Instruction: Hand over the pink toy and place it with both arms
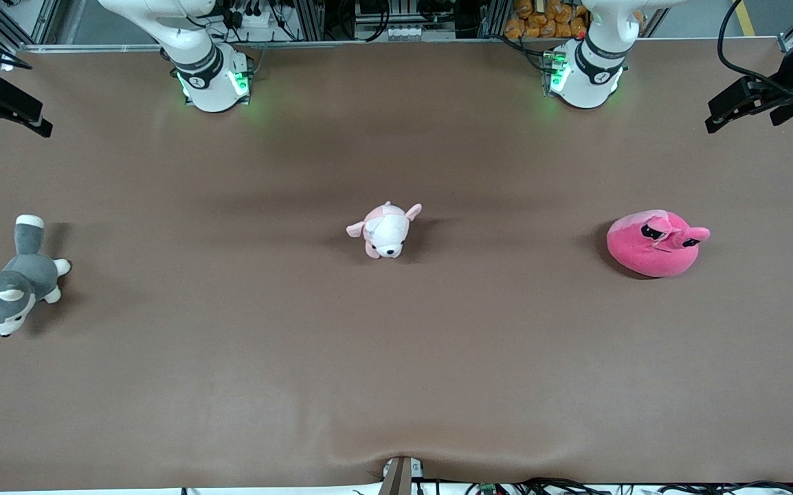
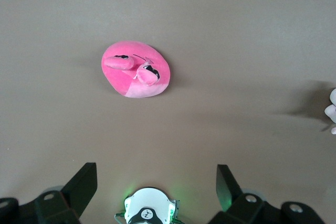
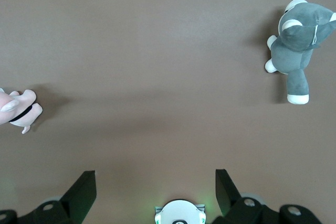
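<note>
Resting on the brown table (image 1: 396, 385) toward the left arm's end, the pink toy (image 1: 656, 244) sits untouched, eye stalks up. Left gripper (image 2: 156, 182) hangs high above the table, fingers spread wide, holding nothing. Right gripper (image 3: 156, 184) likewise waits aloft, fingers spread and empty. A pale puppy plush (image 1: 386, 230) lies mid-table; a grey husky plush (image 1: 15, 282) lies toward the right arm's end.

Brown tabletop (image 1: 396, 357), even light; cables (image 1: 561, 487) at edge nearest front cam.
</note>
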You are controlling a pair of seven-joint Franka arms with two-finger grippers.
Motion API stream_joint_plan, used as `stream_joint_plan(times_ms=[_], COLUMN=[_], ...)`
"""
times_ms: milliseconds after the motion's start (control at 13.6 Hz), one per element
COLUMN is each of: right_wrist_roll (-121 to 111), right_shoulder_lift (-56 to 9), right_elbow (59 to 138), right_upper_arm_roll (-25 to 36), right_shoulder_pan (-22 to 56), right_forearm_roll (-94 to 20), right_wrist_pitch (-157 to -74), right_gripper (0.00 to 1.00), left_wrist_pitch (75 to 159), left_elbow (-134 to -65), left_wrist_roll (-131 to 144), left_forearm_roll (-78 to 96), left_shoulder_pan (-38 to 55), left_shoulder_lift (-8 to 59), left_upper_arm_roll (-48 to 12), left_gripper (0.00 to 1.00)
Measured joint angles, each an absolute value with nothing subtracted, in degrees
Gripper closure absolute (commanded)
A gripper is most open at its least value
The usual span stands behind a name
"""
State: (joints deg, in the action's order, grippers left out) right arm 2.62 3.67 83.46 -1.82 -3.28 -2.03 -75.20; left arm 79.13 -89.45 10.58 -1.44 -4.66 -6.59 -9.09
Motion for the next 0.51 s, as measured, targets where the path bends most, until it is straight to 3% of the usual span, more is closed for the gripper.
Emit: stream_joint_plan(times_ms=[514], right_wrist_roll=[2.6], right_shoulder_lift=[3.7], right_elbow=[83.5], right_upper_arm_roll=[-1.8], right_shoulder_pan=[-3.3], right_forearm_roll=[-2.1], right_wrist_pitch=[-75.2], right_gripper=[0.0], left_wrist_pitch=[77.5], left_elbow=[-89.2], left_wrist_roll=[10.6], left_forearm_roll=[-1.4], left_shoulder_pan=[-5.4], left_shoulder_lift=[-6.6], left_upper_arm_roll=[-8.9], left_gripper=[0.0])
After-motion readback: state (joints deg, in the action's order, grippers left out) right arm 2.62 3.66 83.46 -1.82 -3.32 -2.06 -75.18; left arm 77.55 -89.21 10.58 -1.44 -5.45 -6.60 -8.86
